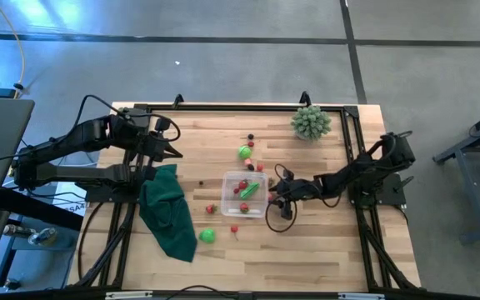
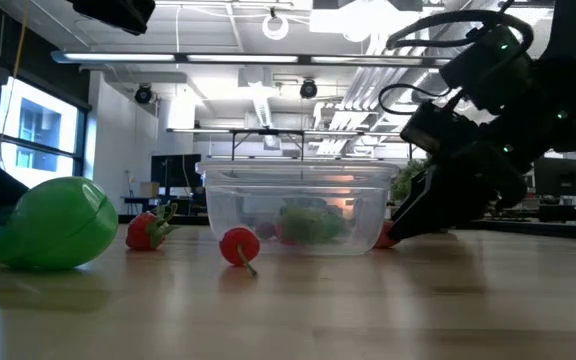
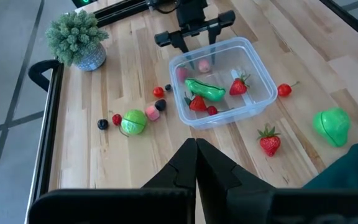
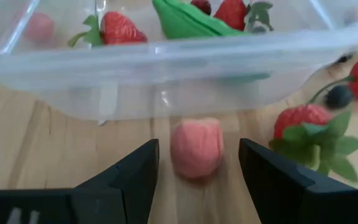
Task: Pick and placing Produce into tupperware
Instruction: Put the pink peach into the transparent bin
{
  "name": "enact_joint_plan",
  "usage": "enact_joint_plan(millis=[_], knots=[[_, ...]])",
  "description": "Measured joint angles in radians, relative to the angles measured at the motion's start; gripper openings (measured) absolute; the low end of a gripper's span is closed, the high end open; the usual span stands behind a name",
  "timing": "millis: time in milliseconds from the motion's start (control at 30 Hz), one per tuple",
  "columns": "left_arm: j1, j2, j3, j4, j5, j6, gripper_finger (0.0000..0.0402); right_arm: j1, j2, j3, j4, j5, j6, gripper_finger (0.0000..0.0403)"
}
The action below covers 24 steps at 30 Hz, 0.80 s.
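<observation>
Pale wooden tabletop [image 1: 323, 250]: the right gripper [image 4: 197, 163], fingers spread wide, straddles a small pink piece [image 4: 196, 147] lying just outside the wall of the tupperware [image 1: 228, 198], while the left gripper [image 3: 196, 163] waits pressed shut well back by the dark green cloth [image 1: 167, 212]. A clean pick likely means closing squarely on the pink piece without nudging the container. Inside sit a long green pod [image 3: 205, 90], 2 strawberries and one small red berry; more produce lies scattered around it.
</observation>
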Motion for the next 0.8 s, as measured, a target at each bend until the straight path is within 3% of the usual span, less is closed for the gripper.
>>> enact_joint_plan(millis=[800], knots=[[0.0, 0.0, 0.0, 0.0, 0.0, 0.0, 0.0001, -0.041, 0.0, 0.001, 0.0, -0.048, -0.038, 0.0213]])
